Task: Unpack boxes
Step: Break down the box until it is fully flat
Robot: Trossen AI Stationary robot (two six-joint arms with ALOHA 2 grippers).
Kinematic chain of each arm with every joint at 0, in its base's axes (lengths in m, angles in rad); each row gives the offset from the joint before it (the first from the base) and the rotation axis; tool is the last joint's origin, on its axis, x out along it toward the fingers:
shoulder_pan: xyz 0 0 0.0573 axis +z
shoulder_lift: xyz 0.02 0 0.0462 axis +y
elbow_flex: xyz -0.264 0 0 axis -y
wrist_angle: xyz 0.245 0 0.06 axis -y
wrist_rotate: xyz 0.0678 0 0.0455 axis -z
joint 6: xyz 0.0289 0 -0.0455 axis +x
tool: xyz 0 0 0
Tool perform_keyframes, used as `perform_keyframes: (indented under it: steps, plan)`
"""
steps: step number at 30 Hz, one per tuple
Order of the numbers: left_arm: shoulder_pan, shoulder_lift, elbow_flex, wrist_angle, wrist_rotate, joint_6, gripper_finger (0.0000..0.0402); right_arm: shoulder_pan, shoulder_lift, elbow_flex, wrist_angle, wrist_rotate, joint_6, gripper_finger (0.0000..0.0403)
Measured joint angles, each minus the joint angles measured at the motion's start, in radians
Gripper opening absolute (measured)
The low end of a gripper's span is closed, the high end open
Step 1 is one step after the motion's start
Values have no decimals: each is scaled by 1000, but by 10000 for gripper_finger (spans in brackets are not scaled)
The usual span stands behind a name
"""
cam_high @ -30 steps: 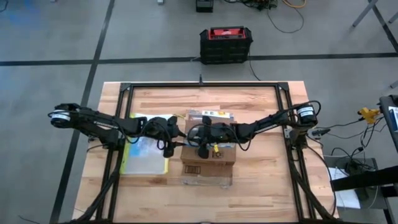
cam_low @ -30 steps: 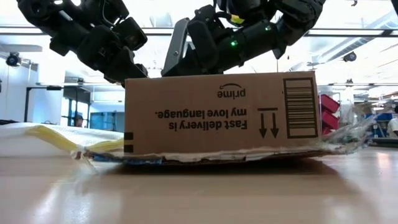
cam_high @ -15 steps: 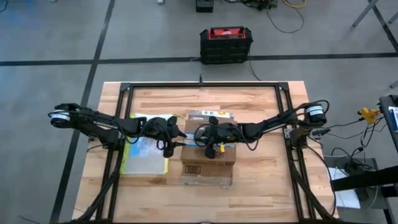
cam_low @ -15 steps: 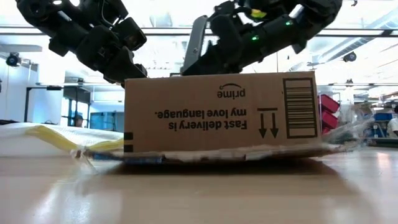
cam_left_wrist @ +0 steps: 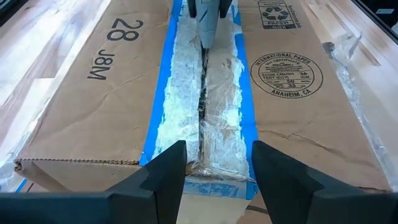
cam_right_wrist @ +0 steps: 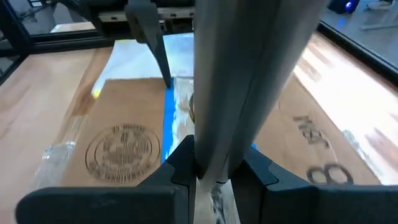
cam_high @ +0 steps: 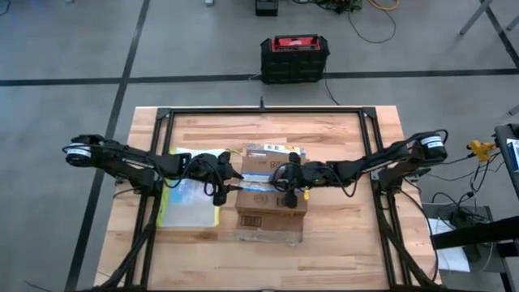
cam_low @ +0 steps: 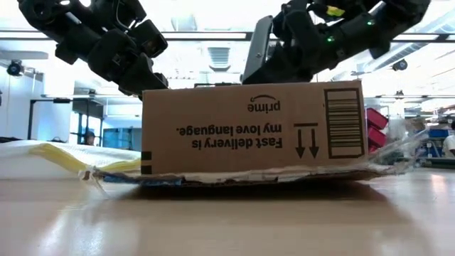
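Cardboard box, cutter dragged along seam

Wood table carries box mid-table, upside down on clear pouch. Right gripper has moved rightward over box top, fingers pinching grey cutter. Left gripper at box's left end, fingers spread. Box closed, contents unseen.

— What carries everything?

— A light wooden table with a black frame around its edges.

— And lying on it?

— The brown cardboard box sits near the middle, printed side upside down, seemingly on a flat sheet of clear plastic. Just beside it lies a clear yellow-edged pouch, flat on the wood.
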Motion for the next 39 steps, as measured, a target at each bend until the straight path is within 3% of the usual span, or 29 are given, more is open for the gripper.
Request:
perform_keyframes:
  steps: [15, 32, 39]
  plan:
    - [0, 0, -6, 2, -4, -28, 163, 61, -263, -147, -146, 2, 31, 48]
    - [0, 0, -11, 10, -33, -86, 166, 254, -534, -171, -477, 243, 180, 48]
    - [0, 0, -13, 19, -34, -90, 171, 290, -561, -173, -462, 313, 180, 48]
